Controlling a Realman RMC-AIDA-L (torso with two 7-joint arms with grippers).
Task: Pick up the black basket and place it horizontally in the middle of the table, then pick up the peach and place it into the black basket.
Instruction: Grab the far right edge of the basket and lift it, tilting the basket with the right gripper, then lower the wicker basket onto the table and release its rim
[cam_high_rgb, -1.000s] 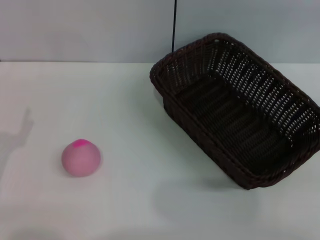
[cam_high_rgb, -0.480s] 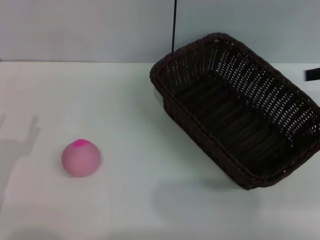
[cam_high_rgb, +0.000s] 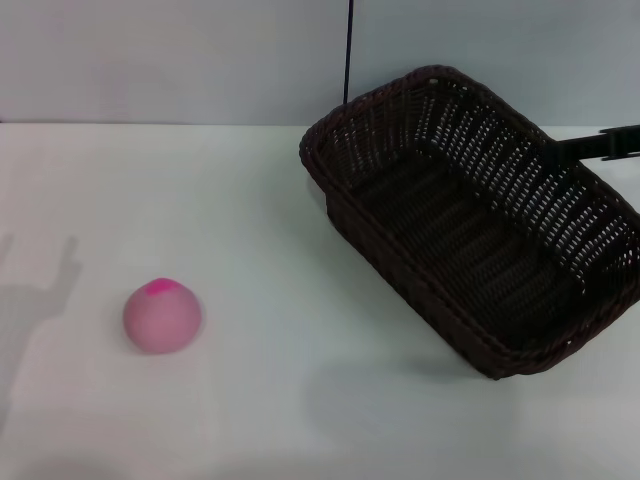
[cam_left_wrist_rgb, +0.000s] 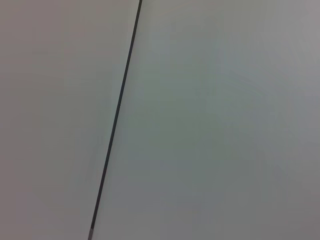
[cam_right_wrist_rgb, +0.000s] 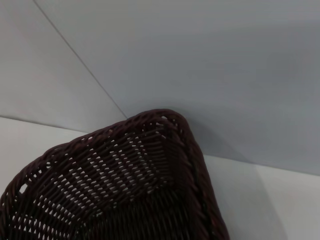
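The black basket sits at an angle on the right half of the white table, open side up and empty. One of its corners fills the lower part of the right wrist view. The peach lies on the table at the front left, well apart from the basket, its magenta patch on top. A dark part of my right gripper reaches in from the right edge, at the basket's far right rim. My left gripper is out of view; only an arm's shadow falls on the table at the far left.
A pale wall stands behind the table, with a thin dark vertical line on it behind the basket. The left wrist view shows only that wall and the line.
The dark part of my right gripper has come in from the right edge toward the basket's far rim. The shadow at the far left has shifted slightly. Basket and peach have not moved.
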